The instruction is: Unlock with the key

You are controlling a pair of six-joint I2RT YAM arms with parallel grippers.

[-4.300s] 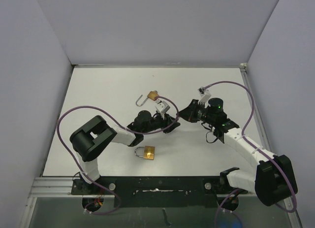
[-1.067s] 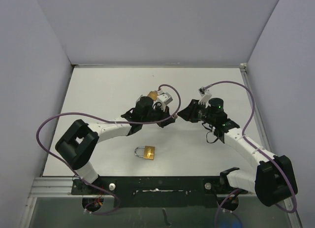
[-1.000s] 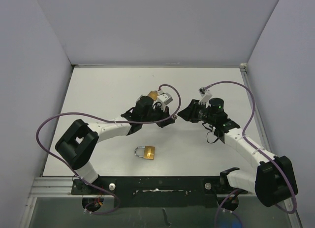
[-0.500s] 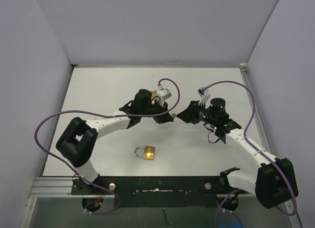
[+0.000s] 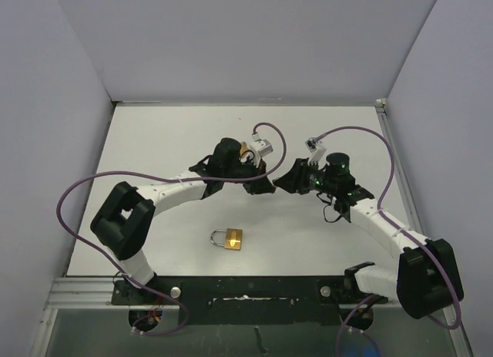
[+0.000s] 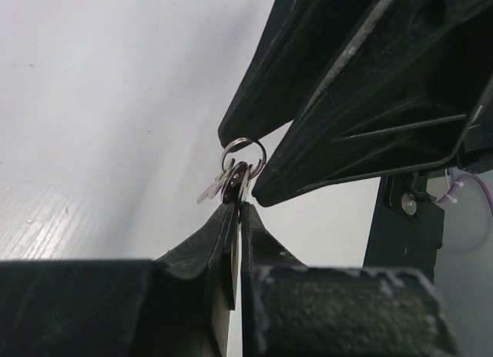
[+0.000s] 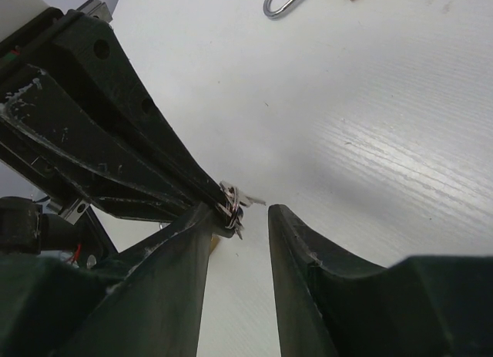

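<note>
Left gripper (image 6: 237, 208) is pinched tight on the keys (image 6: 235, 180) over mid-table. Right gripper (image 7: 240, 212) stands parted just beside them (gripping nothing). The padlock (image 5: 228, 238) lies well apart, near the near edge's middle. The white table (image 5: 154, 156) runs wide toward the left edge and far corners, with plain walls (image 5: 231, 41) around.

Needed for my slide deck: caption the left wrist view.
Left pincer shut on the keys, whose ring sits between fingertips of the open right pincer.
</note>
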